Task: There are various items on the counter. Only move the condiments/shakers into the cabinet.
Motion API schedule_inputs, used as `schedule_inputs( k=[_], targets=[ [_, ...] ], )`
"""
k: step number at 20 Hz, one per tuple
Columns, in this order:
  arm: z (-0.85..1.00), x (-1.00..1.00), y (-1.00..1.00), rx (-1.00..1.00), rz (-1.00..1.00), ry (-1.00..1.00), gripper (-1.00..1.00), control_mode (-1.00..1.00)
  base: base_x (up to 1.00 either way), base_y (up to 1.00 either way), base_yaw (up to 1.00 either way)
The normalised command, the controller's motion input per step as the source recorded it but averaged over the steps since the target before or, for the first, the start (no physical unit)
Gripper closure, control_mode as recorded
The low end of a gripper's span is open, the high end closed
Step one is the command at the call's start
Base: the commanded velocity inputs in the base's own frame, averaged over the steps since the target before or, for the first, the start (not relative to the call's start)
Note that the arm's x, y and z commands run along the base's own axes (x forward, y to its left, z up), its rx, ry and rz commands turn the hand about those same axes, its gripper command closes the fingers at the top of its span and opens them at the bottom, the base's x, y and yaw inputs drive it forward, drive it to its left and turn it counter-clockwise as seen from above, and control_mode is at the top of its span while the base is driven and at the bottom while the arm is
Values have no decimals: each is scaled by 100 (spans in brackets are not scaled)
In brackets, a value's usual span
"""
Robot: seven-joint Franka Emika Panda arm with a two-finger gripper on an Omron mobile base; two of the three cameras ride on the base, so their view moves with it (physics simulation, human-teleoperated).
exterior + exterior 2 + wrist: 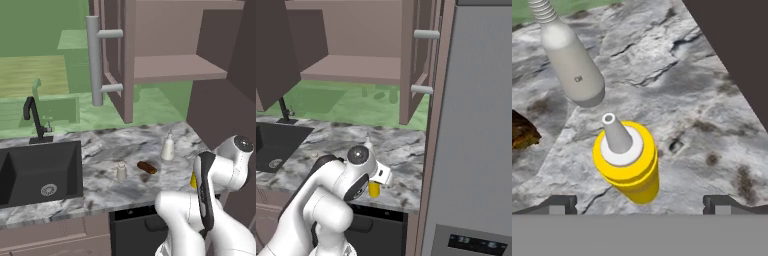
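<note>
Gripper hangs wide open right over the yellow bottle, low centre of the hand view on the counter; best to drop straight down and close evenly below the cap so it stays upright. Count: one yellow bottle, one white bottle, one shaker, one brown lump, and the cabinet stands open above.

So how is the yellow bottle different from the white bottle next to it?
The yellow squeeze bottle is bright yellow with a white collar and a pale pointed nozzle; the white bottle is plain grey-white with a ribbed narrow neck. The yellow squeeze bottle sits right under the open gripper; the white bottle stands farther along the counter, nearer the brown lump. Both stand upright on the counter.
</note>
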Motion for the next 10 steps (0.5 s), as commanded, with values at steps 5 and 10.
schedule_inputs(
  k=[5,10],
  targets=[
    [-15,14,10,0,0,-1,-100,-100,0,0,0],
    [-10,12,15,0,0,0,-100,-100,0,0,0]
  ],
)
